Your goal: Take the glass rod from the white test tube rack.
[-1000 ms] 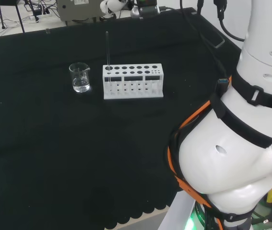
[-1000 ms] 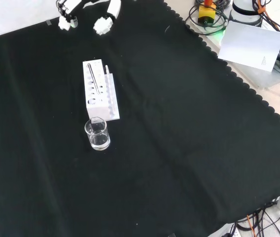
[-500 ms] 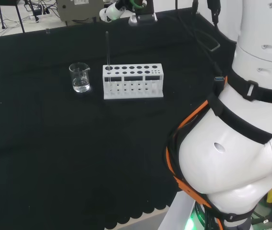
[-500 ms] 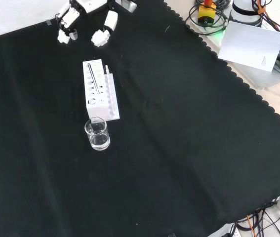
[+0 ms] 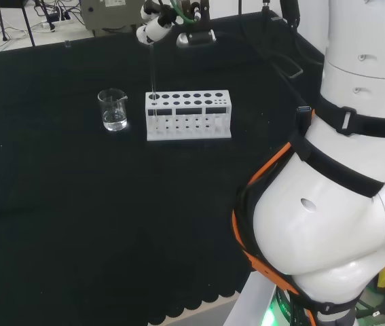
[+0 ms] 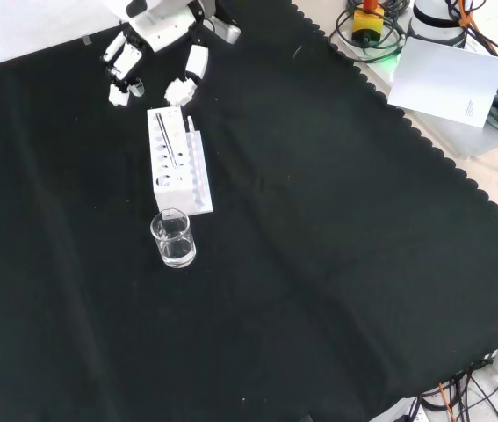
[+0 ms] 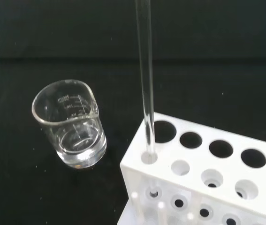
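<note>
The wrist view shows the glass rod (image 7: 145, 79) standing upright in a corner hole of the white test tube rack (image 7: 208, 178), its long axis vertical; the front view foreshortens it along the rack top. One rod, one rack, one glass beaker (image 6: 173, 238) on the table (image 6: 336, 264). The hand (image 6: 156, 40) hovers nearby, fingers relaxed, holding nothing.

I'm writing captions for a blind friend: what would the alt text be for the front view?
A black and white robot hand with its fingers spread reaches in from the top toward a glass rod standing in a white test tube rack on a black cloth, not yet touching it. A small clear beaker stands just below the rack.
</note>
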Controlling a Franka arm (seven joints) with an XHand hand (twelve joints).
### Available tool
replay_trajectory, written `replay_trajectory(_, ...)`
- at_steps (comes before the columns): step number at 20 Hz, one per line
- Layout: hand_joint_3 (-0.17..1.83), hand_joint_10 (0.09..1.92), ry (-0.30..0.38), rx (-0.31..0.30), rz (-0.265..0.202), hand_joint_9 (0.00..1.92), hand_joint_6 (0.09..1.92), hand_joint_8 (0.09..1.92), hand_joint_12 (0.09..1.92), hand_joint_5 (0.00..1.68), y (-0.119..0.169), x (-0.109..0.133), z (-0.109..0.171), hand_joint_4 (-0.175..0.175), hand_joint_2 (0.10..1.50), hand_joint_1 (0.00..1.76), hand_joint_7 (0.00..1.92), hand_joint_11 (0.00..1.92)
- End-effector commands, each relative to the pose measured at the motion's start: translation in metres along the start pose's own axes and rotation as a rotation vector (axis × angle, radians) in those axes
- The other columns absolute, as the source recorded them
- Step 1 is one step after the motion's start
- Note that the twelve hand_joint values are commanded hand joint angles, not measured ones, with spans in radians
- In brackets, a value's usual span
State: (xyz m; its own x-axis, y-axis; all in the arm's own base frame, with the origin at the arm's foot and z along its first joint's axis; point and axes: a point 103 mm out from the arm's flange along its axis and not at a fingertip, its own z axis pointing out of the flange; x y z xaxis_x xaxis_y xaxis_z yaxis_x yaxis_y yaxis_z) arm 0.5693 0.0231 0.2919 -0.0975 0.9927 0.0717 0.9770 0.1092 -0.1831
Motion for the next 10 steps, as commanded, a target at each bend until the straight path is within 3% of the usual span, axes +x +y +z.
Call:
replay_trajectory(1,0.50,0.78,-0.007,0.029,-0.006,0.86,0.45,0.88,1.40,0.31,0.001,0.002,0.013,-0.156,0.95,0.65,0.53,0.34)
replay_trajectory(10,0.50,0.80,0.004,0.082,0.018,0.93,0.61,0.89,1.40,0.32,0.007,-0.011,0.035,-0.164,0.96,0.65,0.66,0.33)
